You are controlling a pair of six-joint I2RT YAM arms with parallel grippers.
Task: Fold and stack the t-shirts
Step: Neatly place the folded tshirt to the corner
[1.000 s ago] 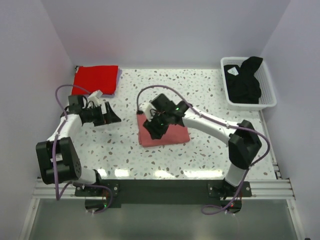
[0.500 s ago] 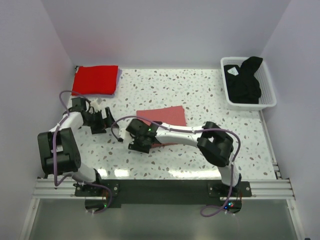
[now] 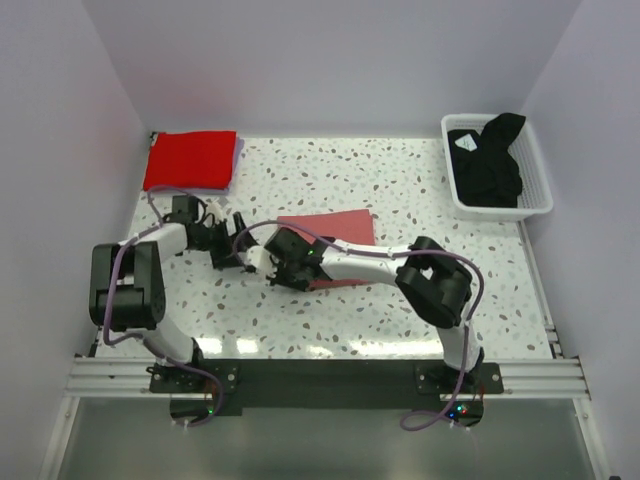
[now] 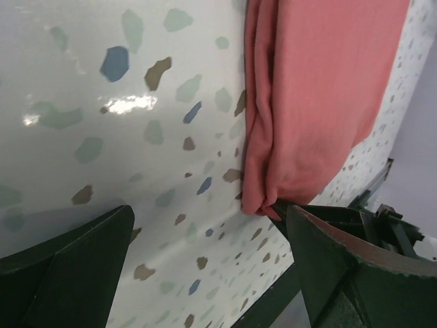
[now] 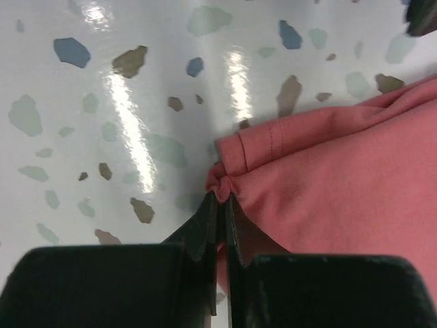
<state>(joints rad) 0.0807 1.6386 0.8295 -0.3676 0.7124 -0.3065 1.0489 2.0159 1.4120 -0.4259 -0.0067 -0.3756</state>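
Observation:
The dusty salmon-pink t-shirt (image 3: 335, 230) lies folded in the middle of the table. My right gripper (image 3: 283, 265) is at its near-left corner and is shut on a bunched fold of the pink cloth (image 5: 222, 190), low over the table. My left gripper (image 3: 228, 250) is open and empty just left of that corner; in the left wrist view the pink shirt (image 4: 314, 89) lies ahead between its spread fingers (image 4: 68, 273). The bright red t-shirt (image 3: 190, 160) lies folded at the back left. The black t-shirt (image 3: 490, 160) is heaped in the basket.
A white slatted basket (image 3: 541, 180) stands at the back right corner. Walls close in the table on the left, back and right. The two grippers are close together left of centre, and cables loop over both arms.
The right arm came down at the pink shirt's near-left corner and pinched it. The shirt now lies farther back. The left gripper moved right, toward that corner.

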